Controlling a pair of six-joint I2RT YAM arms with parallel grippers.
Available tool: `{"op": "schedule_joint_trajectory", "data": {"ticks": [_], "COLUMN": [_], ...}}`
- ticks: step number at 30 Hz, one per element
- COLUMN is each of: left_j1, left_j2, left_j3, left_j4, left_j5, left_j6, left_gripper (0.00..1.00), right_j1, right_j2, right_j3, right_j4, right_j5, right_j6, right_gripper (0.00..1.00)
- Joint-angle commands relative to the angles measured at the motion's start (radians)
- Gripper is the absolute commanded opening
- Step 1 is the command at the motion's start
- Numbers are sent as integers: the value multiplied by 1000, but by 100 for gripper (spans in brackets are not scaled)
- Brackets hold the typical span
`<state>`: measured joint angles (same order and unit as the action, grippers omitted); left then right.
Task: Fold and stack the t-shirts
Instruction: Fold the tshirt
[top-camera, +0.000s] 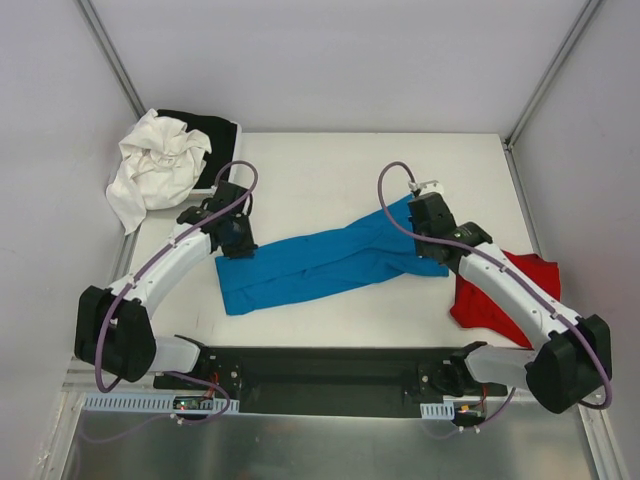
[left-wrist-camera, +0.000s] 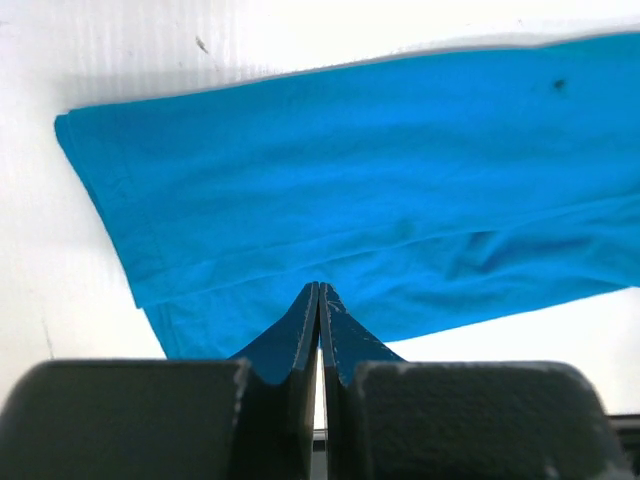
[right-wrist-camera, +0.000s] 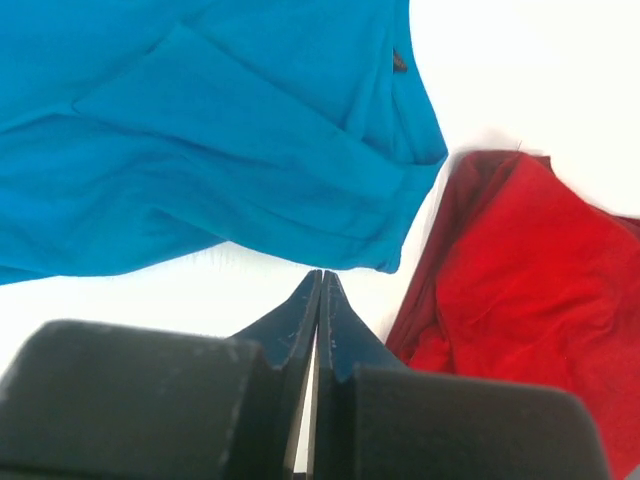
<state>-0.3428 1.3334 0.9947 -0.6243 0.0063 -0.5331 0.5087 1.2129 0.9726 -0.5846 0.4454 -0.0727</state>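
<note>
Both pairs of fingers are pressed together, empty. The left gripper (left-wrist-camera: 318, 300) hangs at the long folded turquoise-blue cotton t-shirt's (top-camera: 330, 262) near edge. The right gripper (right-wrist-camera: 318, 290) is between it and the crumpled red cotton t-shirt (top-camera: 500, 295).

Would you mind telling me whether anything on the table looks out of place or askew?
The red shirt lies crumpled at the table's right edge, unfolded. The blue shirt lies slantwise across the middle. At the far left corner a white garment is bunched over a black one.
</note>
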Motion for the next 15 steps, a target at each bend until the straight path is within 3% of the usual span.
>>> {"op": "schedule_joint_trajectory", "data": {"ticks": [1, 5, 10, 15], "left_j1": [-38, -38, -39, -39], "left_j2": [-34, -69, -167, -223], "left_j3": [-33, -108, -203, -257], "left_j4": [-12, -37, -52, -48], "left_j5": [-179, -129, -94, -225], "left_j6": [-41, -24, -10, -50], "left_gripper": [0, 0, 0, 0], "right_j1": [-6, -32, -36, -61], "right_j2": [42, 36, 22, 31], "right_j3": [-26, -84, -161, -204], "right_j4": [-14, 22, 46, 95], "right_j5": [9, -146, -198, -223], "right_j6": [28, 97, 120, 111], "right_gripper": [1, 1, 1, 1]}}
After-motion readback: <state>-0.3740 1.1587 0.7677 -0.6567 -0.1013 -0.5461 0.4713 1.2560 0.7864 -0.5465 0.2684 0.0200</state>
